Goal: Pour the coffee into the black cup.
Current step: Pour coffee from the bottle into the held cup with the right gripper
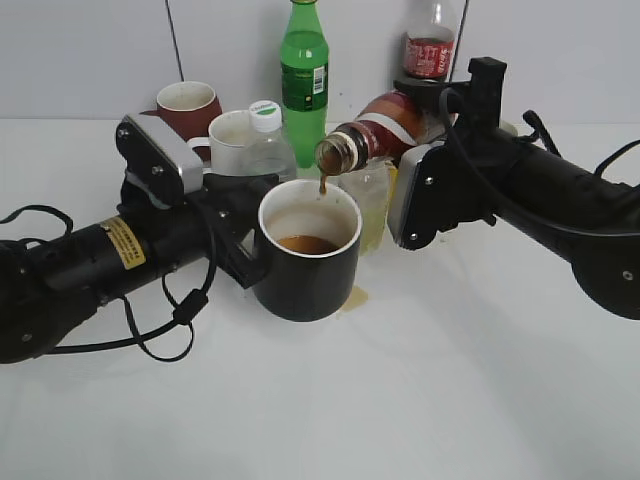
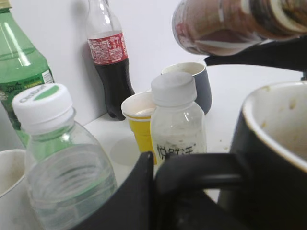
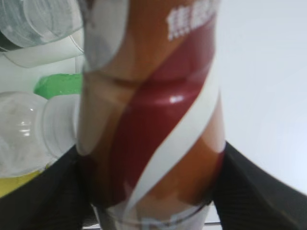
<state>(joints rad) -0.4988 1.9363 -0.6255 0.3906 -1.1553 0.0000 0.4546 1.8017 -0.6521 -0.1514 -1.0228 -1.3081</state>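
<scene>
one coffee bottle [image 1: 375, 132], one black cup [image 1: 306, 255], perhaps three mugs

Exterior view. Small clear coffee bottle with brown-orange wrapper [image 1: 385, 128], clamped by the right gripper [image 1: 420, 135], tilted neck-down; a thin brown stream falls into the glossy black mug [image 1: 308, 250], whose handle the left gripper [image 1: 240, 245] grips. Brown puddle [image 1: 357, 297] on the white table [image 1: 400, 400] beside the mug's base.

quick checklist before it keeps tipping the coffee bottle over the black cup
1. Right gripper shut on the coffee bottle: ok.
2. Bottle mouth above the black cup opening, stream landing inside: ok.
3. Left gripper holding the cup's handle: ok.
4. Cup has room left, coffee level low: ok.
5. Table dry: not ok, brown puddle beside the cup's base.
6. Coffee left in bottle: cannot tell.
</scene>
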